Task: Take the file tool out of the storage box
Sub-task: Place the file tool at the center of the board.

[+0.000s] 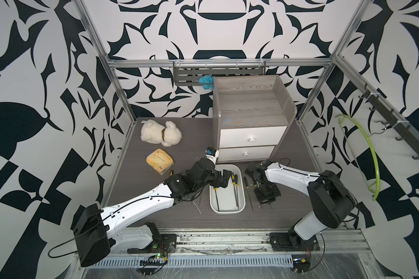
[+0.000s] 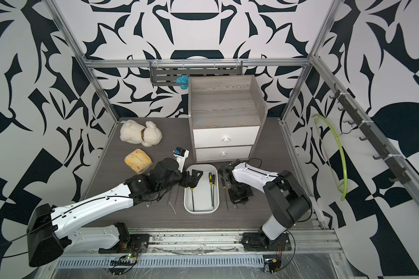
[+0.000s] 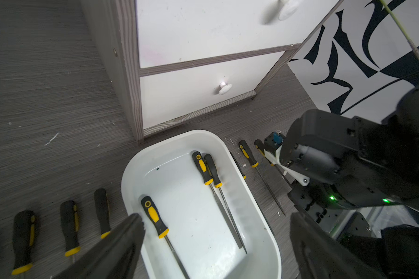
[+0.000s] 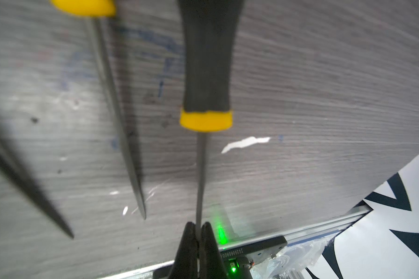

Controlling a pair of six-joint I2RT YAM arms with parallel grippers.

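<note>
left pincer (image 3: 215,216) is hovering wide open over the storage box (image 3: 126,183), right pincer (image 4: 198,228) is pinching a file (image 4: 206,72) by its shaft low over the worktop (image 3: 46,96) beside it; I'd be lowering left astride one of the files inside, keeping clear of the wall.

White storage box (image 1: 226,193); file tool (image 3: 154,217) handles black with yellow; counter (image 1: 179,149) grey wood-grain; cabinet (image 1: 249,108) grey grain, white drawers; walls (image 1: 34,72) white, navy leaf pattern.

White walls with dark-blue leaf shapes (image 1: 34,72) enclose a grey wood-grain tabletop (image 1: 184,154), where a grey cabinet with white drawers (image 1: 252,108) stands.
</note>
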